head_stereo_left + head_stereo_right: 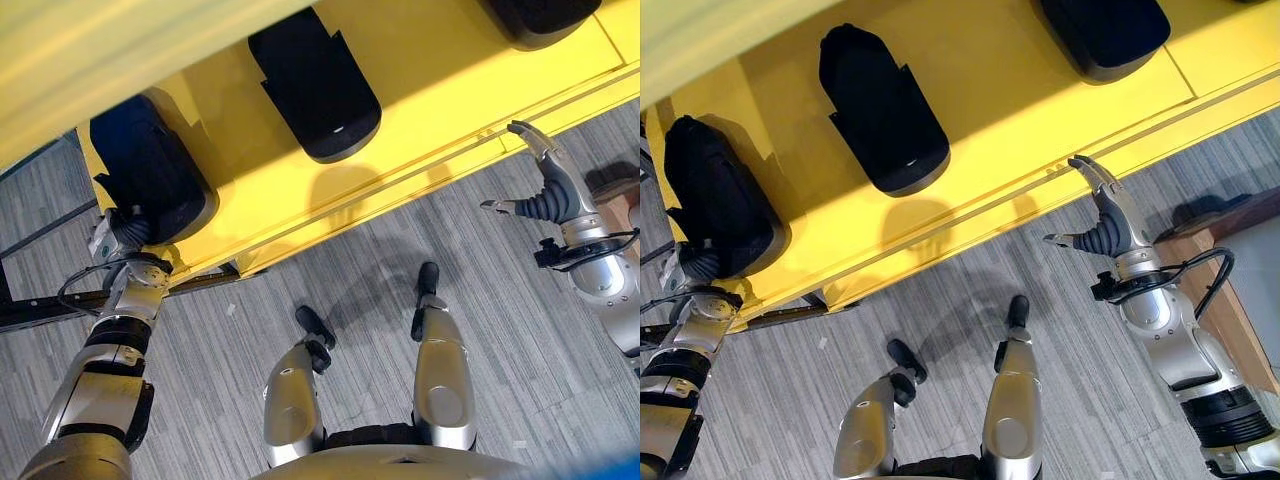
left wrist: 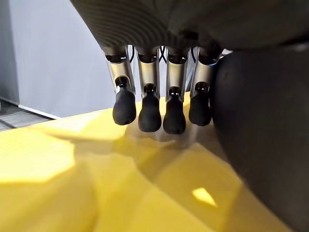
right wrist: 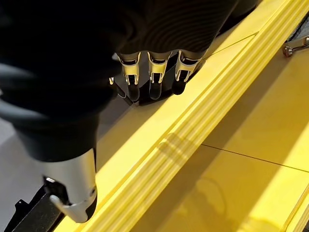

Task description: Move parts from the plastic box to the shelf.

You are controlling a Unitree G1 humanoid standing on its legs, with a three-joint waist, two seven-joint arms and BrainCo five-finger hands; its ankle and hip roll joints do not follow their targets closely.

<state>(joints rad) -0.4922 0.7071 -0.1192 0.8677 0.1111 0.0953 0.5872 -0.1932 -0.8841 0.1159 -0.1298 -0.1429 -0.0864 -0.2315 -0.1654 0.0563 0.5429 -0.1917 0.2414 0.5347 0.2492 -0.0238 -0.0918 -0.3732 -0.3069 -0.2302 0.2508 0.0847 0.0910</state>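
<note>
Three black moulded parts lie on the yellow shelf [image 1: 420,150]: a left one [image 1: 150,165], a middle one [image 1: 315,85] and a right one [image 1: 1105,30]. My left hand [image 1: 125,232] reaches onto the shelf at the near end of the left part. In the left wrist view its fingers [image 2: 149,113] hang straight above the yellow board, with that black part [image 2: 263,145] right beside them. My right hand [image 1: 1108,232] hovers open and empty in front of the shelf's ribbed front edge [image 3: 193,130], with its fingers [image 3: 152,79] spread and its thumb [image 3: 77,193] apart.
An upper yellow board [image 1: 100,60] overhangs the shelf at the far left. A black frame bar [image 1: 40,305] runs along the floor under the shelf's left end. A brown wooden edge [image 1: 1225,300] stands by my right arm. Grey carpet [image 1: 220,320] lies in front.
</note>
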